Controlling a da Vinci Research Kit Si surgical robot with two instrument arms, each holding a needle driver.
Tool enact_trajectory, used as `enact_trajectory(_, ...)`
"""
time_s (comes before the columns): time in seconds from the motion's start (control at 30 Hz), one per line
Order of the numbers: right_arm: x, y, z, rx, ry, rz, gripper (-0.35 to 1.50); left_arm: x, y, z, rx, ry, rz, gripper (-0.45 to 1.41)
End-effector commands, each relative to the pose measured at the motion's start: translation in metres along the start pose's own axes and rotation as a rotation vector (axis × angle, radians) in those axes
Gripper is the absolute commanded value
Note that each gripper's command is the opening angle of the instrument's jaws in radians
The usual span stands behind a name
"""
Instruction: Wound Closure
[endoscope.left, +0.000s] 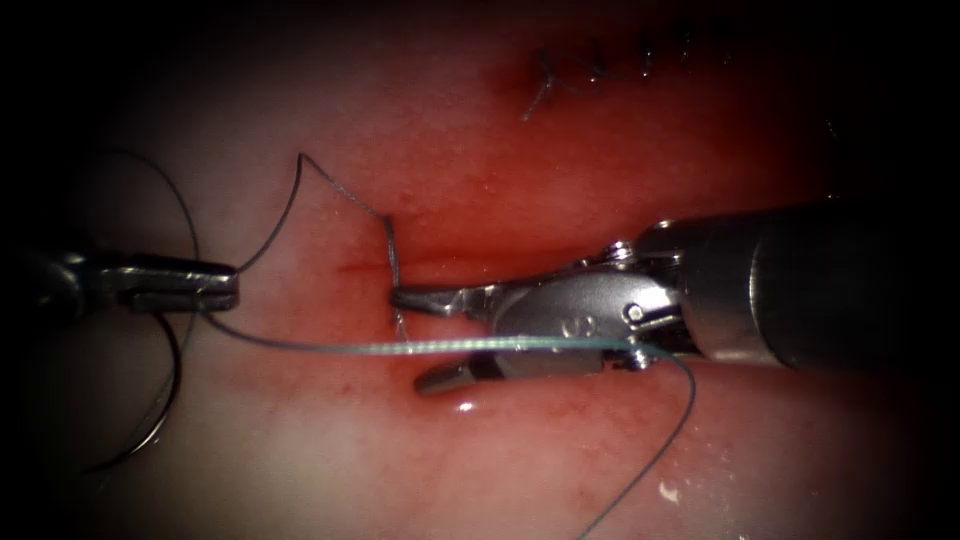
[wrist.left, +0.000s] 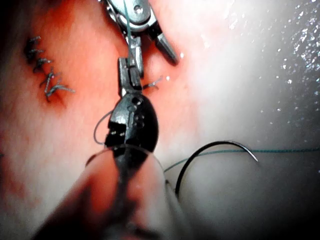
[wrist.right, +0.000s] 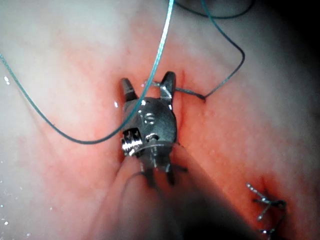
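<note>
The left tool (endoscope.left: 205, 285) is a dull steel driver whose 2 slim jaws are pressed together on the thin teal thread (endoscope.left: 420, 347). Below and to the left of its tip lies the curved needle (endoscope.left: 160, 420), a dark wire arc resting free on pale, glossy tissue (endoscope.left: 300, 470), held by neither tool and not in the tissue; the left wrist view shows its arc (wrist.left: 210, 150) with thread trailing off it. From the left tool the thread runs taut rightward across the right tool's body, then drops away in a loose curve. The right tool (endoscope.left: 410, 335), polished and rounded at the wrist, has its 2 jaws spread wide, gripping nothing; the upper jaw's tip sits at the cut (endoscope.left: 430, 262), where a short thread end rises from the wet red surface. Up and right of this tool, a row of dark finished stitches (endoscope.left: 600, 70) crosses the tissue. Bare pale tissue lies below both tools.
</note>
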Motion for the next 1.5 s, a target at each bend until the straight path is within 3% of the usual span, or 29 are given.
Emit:
enact_trajectory(0.03, -0.0005, -0.0008, 0.0018, -0.004, -0.001, -0.012, 1.2, -0.0003, 0.0002, 0.0007, 0.002, -0.001, 0.009, -0.45)
enact_trajectory(0.2, -0.0007, -0.0011, 0.0024, -0.021, 0.005, -0.033, 1.15, 0.0001, 0.0011, 0.0011, -0.023, -0.027, 0.037, -0.45)
enact_trajectory(0.33, -0.0008, -0.0008, 0.0022, -0.053, 0.01, -0.059, 0.84, 0.0005, 0.002, 0.0015, -0.057, -0.051, 0.064, -0.45)
enact_trajectory(0.4, -0.001, -0.0006, 0.0021, -0.058, 0.01, -0.07, 0.15, 0.0007, 0.0025, 0.0018, -0.075, -0.064, 0.072, -0.45)
enact_trajectory(0.43, -0.0012, -0.0005, 0.002, -0.06, 0.012, -0.076, -0.33, 0.0008, 0.0027, 0.002, -0.083, -0.07, 0.078, -0.45)
enact_trajectory(0.73, -0.0009, 0.0002, -0.0001, -0.042, 0.024, -0.08, -0.35, 0.0004, 0.003, 0.0024, -0.102, -0.096, 0.082, -0.45)
enact_trajectory(1.13, 0.006, -0.0053, -0.0027, 0.039, 0.083, -0.037, -0.35, -0.0021, -0.0006, 0.002, -0.06, -0.216, 0.059, -0.45)
enact_trajectory(1.23, 0.0066, -0.0058, -0.0026, 0.043, 0.087, -0.034, -0.35, -0.003, -0.0026, 0.0021, -0.046, -0.238, 0.034, -0.45)
enact_trajectory(1.5, 0.007, -0.0074, -0.0026, 0.043, 0.103, 0.017, -0.35, -0.0046, -0.0109, 0.0005, 0.12, -0.308, 0.005, -0.45)
